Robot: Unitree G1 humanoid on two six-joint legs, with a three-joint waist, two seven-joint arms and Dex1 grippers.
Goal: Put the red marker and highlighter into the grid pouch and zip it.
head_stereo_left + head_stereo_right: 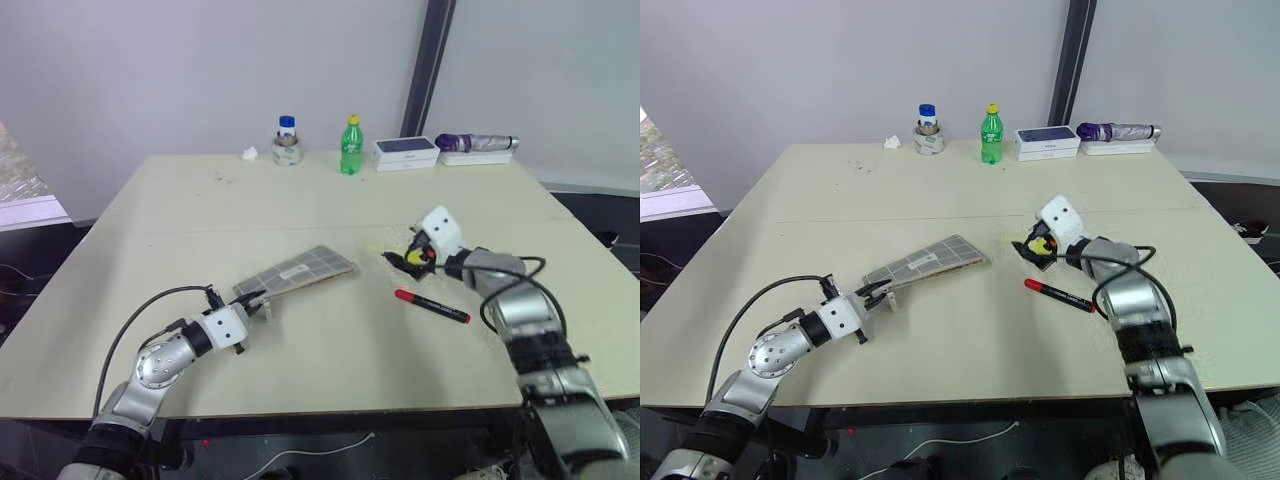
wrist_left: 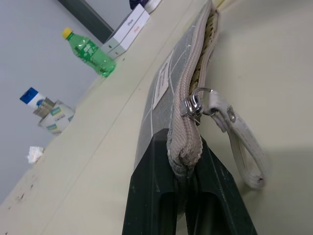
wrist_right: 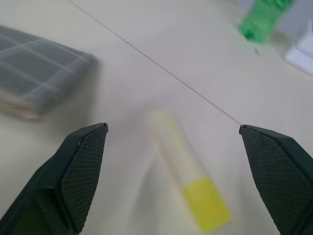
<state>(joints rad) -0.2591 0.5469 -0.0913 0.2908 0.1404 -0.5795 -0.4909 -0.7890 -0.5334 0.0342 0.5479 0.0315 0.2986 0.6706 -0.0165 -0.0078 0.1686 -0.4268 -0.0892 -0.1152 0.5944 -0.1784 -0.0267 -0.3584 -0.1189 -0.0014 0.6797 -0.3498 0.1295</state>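
The highlighter (image 3: 188, 178) is seen on the table (image 1: 330, 200) between the wide-open, empty jaws of the right gripper (image 3: 173, 147). The grid pouch (image 2: 168, 98) end is clamped by the left gripper (image 2: 188, 196); the red marker (image 1: 432, 306) lies nearby.

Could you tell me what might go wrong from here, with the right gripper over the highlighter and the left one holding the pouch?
1. The right gripper is wide open above the highlighter, which lies slanted between its fingers; closing could roll it away.
2. The left gripper pinches only the grid pouch's zipper end, so the pouch may slip or sag.
3. The red marker lies near the right arm and could get knocked.
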